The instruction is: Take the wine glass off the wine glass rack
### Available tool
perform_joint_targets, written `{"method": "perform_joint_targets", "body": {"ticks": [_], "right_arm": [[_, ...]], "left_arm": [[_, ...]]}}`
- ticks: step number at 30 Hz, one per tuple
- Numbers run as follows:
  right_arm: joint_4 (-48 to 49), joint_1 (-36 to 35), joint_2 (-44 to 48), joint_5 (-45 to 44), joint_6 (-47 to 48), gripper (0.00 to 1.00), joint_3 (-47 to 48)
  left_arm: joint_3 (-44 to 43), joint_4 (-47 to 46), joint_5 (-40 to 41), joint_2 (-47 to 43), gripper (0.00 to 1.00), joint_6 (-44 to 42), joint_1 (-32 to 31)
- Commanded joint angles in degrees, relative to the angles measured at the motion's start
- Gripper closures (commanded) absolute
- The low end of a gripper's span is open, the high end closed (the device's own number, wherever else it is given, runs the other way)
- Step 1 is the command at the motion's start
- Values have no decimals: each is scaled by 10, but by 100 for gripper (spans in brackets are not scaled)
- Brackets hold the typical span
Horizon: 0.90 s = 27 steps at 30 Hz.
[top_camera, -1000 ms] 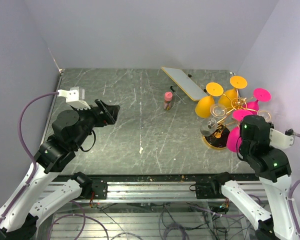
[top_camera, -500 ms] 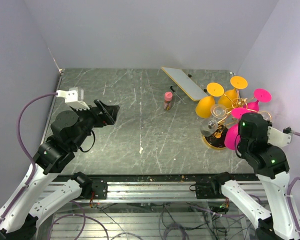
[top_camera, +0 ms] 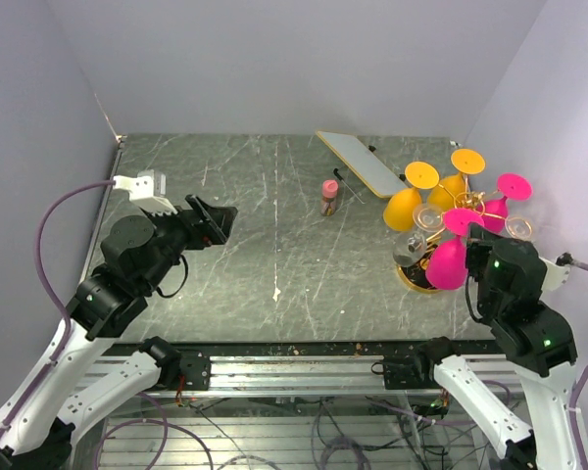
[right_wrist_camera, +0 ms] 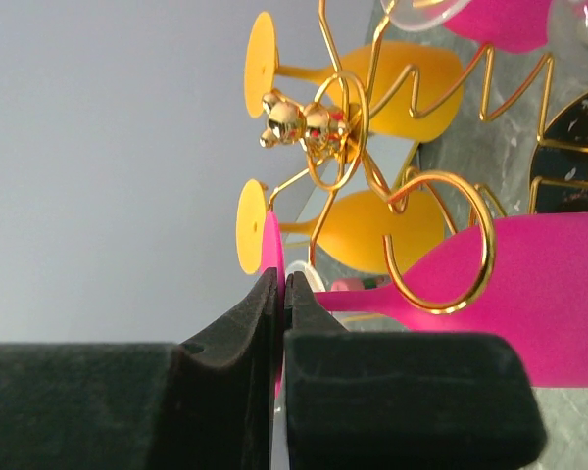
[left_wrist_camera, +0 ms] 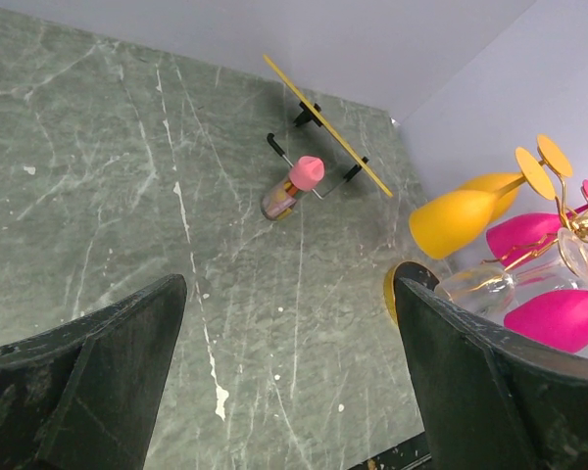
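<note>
The gold wire wine glass rack [top_camera: 466,204] stands at the right on its round dark base [top_camera: 418,281], and its curled loops fill the right wrist view [right_wrist_camera: 325,127]. My right gripper [right_wrist_camera: 282,286] is shut on the thin round foot of a pink wine glass [right_wrist_camera: 529,284]. The glass lies sideways, and a gold loop crosses in front of its bowl beside the stem. From above, this pink glass [top_camera: 448,264] hangs at the rack's near side, next to my right wrist [top_camera: 510,279]. My left gripper [left_wrist_camera: 289,294] is open and empty, far left over the table [top_camera: 214,221].
Two yellow glasses [top_camera: 403,208], another pink glass [top_camera: 498,203] and clear glasses [top_camera: 412,247] hang on the rack. A flat white board [top_camera: 363,163] and a small pink-capped bottle [top_camera: 329,197] lie behind centre. The right wall is close beside the rack.
The pink glass in my right gripper has shifted a little left and away from the near edge, while my right wrist has drawn back toward the near right. The left arm has barely moved.
</note>
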State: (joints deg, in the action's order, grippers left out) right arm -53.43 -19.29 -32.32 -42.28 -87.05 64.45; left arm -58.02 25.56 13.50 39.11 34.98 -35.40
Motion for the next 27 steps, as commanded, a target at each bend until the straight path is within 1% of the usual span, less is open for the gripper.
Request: {"method": "perform_joint_targets", "body": {"ticks": [1, 5, 7, 9, 10, 12, 15, 18, 21, 22, 24, 25, 27], "right_arm": [[5, 2, 35, 53, -14, 100, -13], [39, 2, 77, 106, 16, 100, -35], [77, 2, 104, 141, 43, 100, -46], [128, 1, 133, 184, 65, 100, -66], [146, 1, 151, 200, 68, 100, -80], [176, 1, 168, 229, 74, 100, -87], [185, 2, 177, 251, 71, 100, -65], [180, 1, 175, 267, 37, 100, -34], [203, 1, 169, 285, -25, 100, -35], [224, 1, 164, 299, -45, 100, -39], [281, 1, 149, 341, -70, 100, -52], [319, 1, 139, 365, -83, 100, -57], [366, 1, 118, 408, -110, 100, -64]], "left_arm": [[-11, -19, -27, 5, 2, 17, 4], [0, -53, -74, 13, 2, 27, 4], [1, -77, -116, 24, 2, 34, 3], [5, -113, -174, 35, 2, 49, 4], [12, -138, -204, 41, 2, 61, 3], [32, -219, -270, 55, 2, 90, 3], [54, -315, -352, 78, 2, 141, 3], [79, -430, -404, 102, 2, 202, 1], [112, -549, -413, 130, 2, 271, -20], [112, -564, -402, 140, 2, 279, -34], [106, -557, -369, 168, 2, 286, -74], [106, -567, -361, 181, 2, 292, -90], [115, -617, -353, 209, 2, 325, -109]]}}
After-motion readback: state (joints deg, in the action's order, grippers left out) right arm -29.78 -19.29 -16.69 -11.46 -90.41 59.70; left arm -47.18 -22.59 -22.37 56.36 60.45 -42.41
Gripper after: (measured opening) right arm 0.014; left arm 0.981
